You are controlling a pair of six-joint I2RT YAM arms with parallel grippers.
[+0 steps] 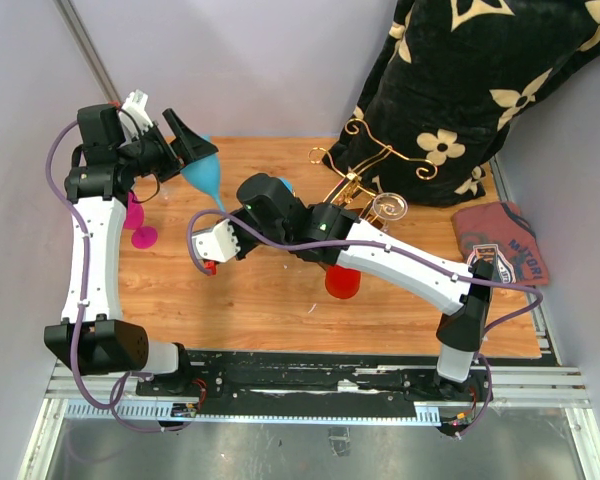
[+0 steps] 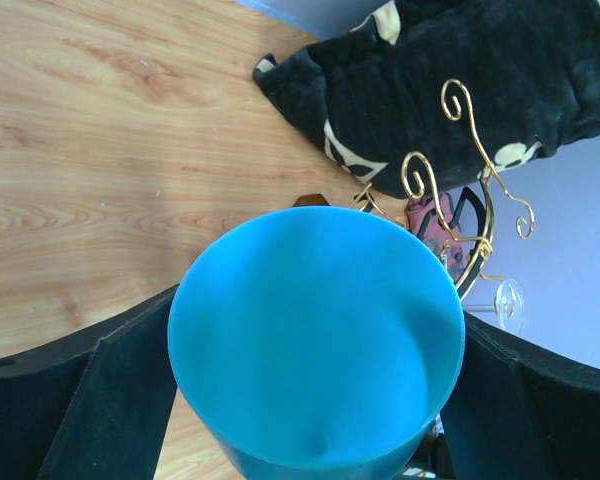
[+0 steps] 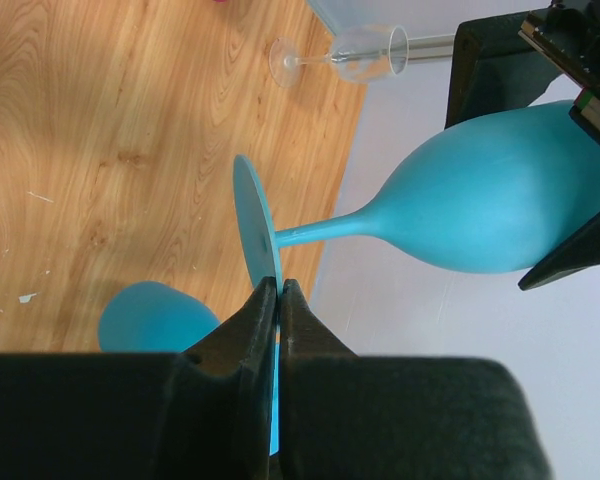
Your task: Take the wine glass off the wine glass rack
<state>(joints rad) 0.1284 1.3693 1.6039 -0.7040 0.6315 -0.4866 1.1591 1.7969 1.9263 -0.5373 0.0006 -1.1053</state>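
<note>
Between both end effectors, up in the air above the wooden surface (image 1: 280,310): blue wine glass (image 3: 480,200), lying sideways, already off the wine glass rack (image 1: 365,150). Left end effector (image 2: 320,310) spread wide around the bowl, one finger (image 2: 80,400) on each side and close against its wall; cannot tell if pressing or only touching. Right end effector (image 3: 278,290) pressed together, pinching the thin edge of the foot (image 3: 252,220) at the other end of the stem. Rack well to the right of the right end effector, in front of a black flowered blanket (image 1: 480,90), with one clear glass (image 1: 390,208) at it. Near the left end effector, lower down, a pink glass (image 1: 138,225). Beside the right arm, a red glass (image 1: 342,285) on the surface.
</note>
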